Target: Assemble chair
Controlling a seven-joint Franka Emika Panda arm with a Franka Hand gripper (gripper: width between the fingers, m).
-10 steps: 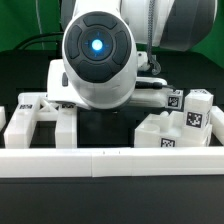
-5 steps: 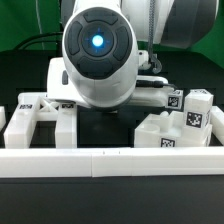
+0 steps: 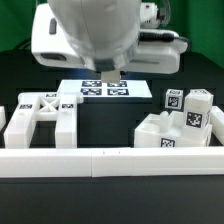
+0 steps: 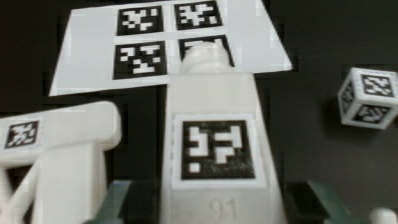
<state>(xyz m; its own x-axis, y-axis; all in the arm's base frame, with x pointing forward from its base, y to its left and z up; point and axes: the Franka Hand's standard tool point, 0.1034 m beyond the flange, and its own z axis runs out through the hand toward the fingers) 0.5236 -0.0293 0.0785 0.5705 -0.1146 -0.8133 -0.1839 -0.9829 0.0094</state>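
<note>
In the wrist view a long white chair post [image 4: 217, 120] with a square tag lies between my gripper [image 4: 217, 205] fingers [image 4: 128, 200]. The gripper is closed on it. A second white chair part [image 4: 54, 140] with a tag lies beside it, and a small tagged cube [image 4: 368, 97] lies on the other side. In the exterior view my gripper [image 3: 107, 78] hangs at the far edge of the marker board [image 3: 95, 90]. A white chair frame [image 3: 40, 115] is at the exterior view's left, and a cluster of tagged blocks [image 3: 175, 125] is at its right.
A long low white rail [image 3: 110, 160] runs across the front of the exterior view. The marker board also shows in the wrist view [image 4: 107, 60], beyond the post's far end. The table surface is black.
The arm's large round joint, which filled the middle of the exterior view, has swung up and away. The gripper and the marker board now show.
</note>
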